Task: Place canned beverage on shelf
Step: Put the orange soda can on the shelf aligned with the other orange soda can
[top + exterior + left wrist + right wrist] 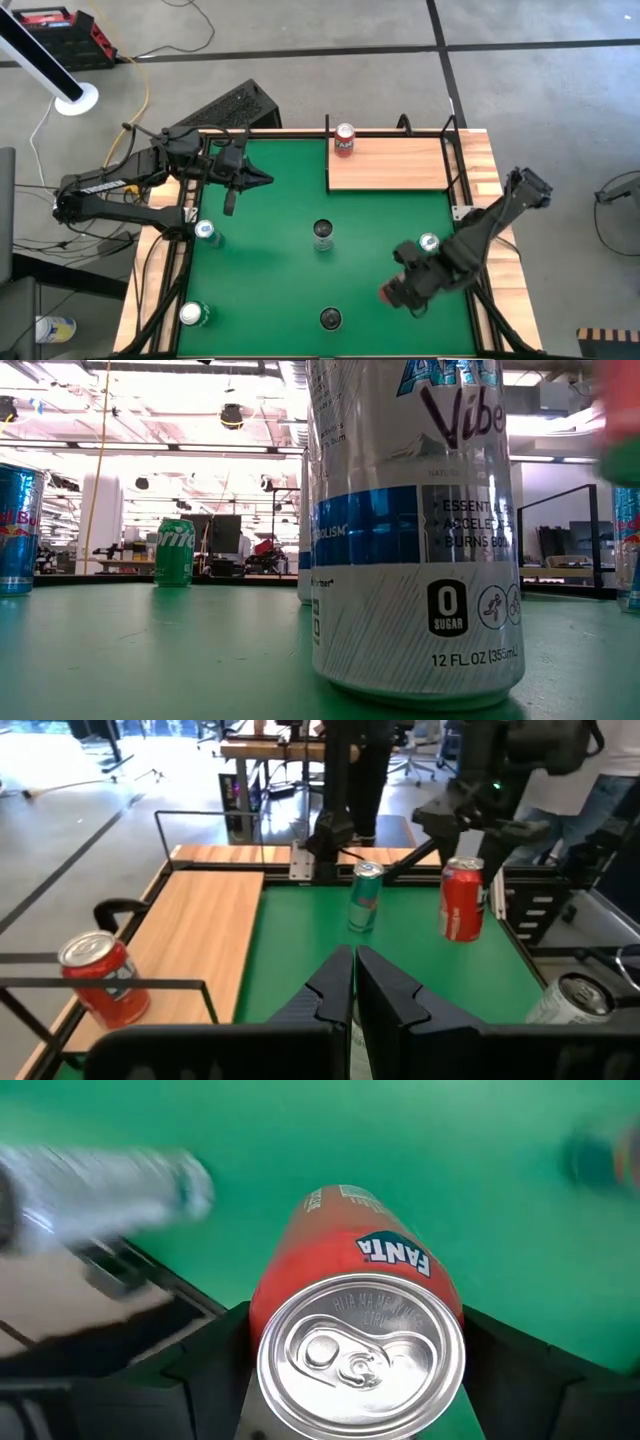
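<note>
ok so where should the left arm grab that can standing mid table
Around its round side wall, about mid-height. The can stands upright with bare green felt on every side, so the left gripper, now shut, could open and come in level from its own side.

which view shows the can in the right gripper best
The right wrist view: the orange Fanta can fills the frame, label and top readable, between the right gripper's fingers. The left wrist view shows it smaller, held above the green felt. The high view gives only a red glimpse; the low view, a blur at its edge.
</note>
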Available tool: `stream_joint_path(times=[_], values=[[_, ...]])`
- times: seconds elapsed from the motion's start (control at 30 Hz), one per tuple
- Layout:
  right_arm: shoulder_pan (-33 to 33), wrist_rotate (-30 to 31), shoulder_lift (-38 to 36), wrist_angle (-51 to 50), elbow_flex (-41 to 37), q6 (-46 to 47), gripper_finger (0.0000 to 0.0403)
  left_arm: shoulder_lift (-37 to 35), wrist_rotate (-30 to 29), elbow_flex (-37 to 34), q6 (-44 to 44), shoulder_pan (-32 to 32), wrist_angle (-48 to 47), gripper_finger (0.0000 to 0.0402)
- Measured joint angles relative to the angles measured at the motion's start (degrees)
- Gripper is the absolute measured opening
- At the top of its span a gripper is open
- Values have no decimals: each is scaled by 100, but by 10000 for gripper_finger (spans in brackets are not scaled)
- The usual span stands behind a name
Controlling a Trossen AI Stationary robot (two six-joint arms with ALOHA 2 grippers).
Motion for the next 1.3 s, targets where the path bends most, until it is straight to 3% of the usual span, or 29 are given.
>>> stream_joint_path(times=[0.2,0.53,0.93,1.13,1.3], values=[[-1026,415,-4,-21,425,-1213,321,0,185,0,71,2,11,0],[-3195,322,-7,-787,760,-4370,321,0,51,0,145,3,-3,0],[-5896,105,451,-639,767,-8148,322,-2,-1941,0,-644,4,78,0],[-6576,78,1030,-690,760,-9094,322,31,-2067,0,-838,4,101,0],[-6681,20,1231,-681,760,-9138,322,28,-2042,2,-763,4,153,0]])
